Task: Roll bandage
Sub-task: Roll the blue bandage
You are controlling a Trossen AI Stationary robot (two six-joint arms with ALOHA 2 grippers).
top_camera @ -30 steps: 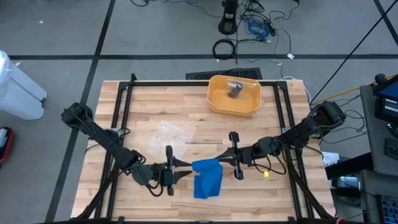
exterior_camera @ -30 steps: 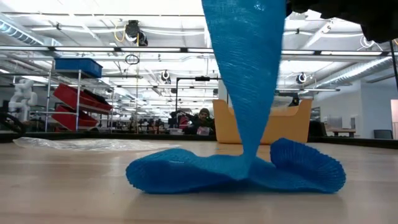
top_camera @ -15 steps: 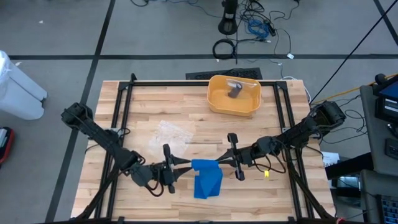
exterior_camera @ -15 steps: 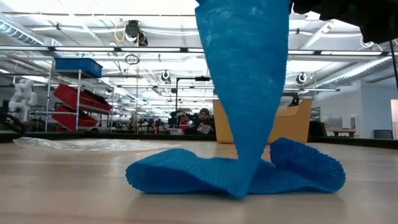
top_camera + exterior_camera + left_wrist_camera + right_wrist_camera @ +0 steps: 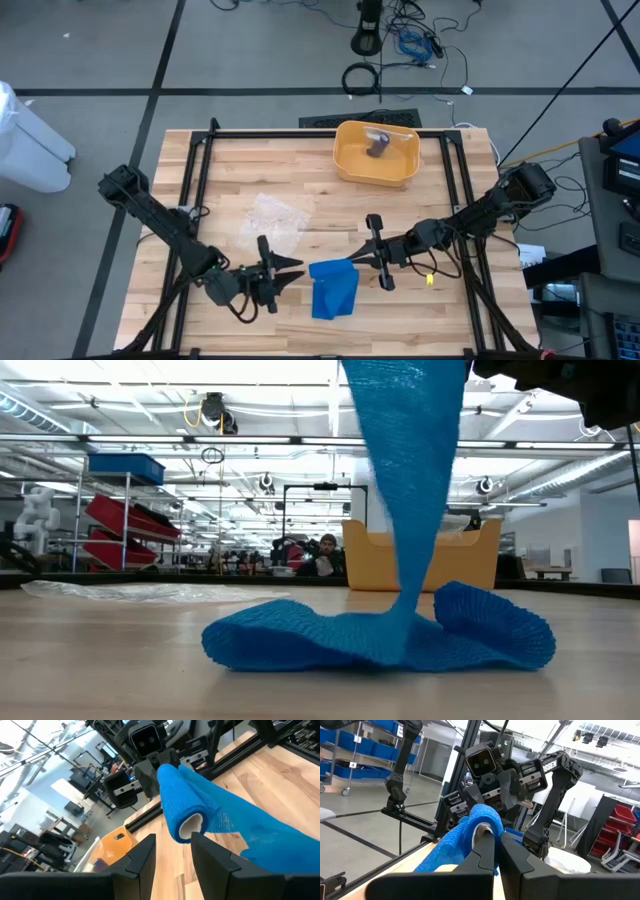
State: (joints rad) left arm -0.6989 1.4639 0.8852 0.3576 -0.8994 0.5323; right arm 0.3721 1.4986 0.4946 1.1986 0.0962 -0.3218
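Bandage (image 5: 333, 285), a blue crepe strip, hangs from the right gripper (image 5: 352, 262), whose jaws are clamped on the rolled end with its white core; the loose tail drops from there and lies crumpled on the table (image 5: 250, 170). The left gripper (image 5: 291, 276) sits just beside the roll, jaws partly apart, holding nothing.
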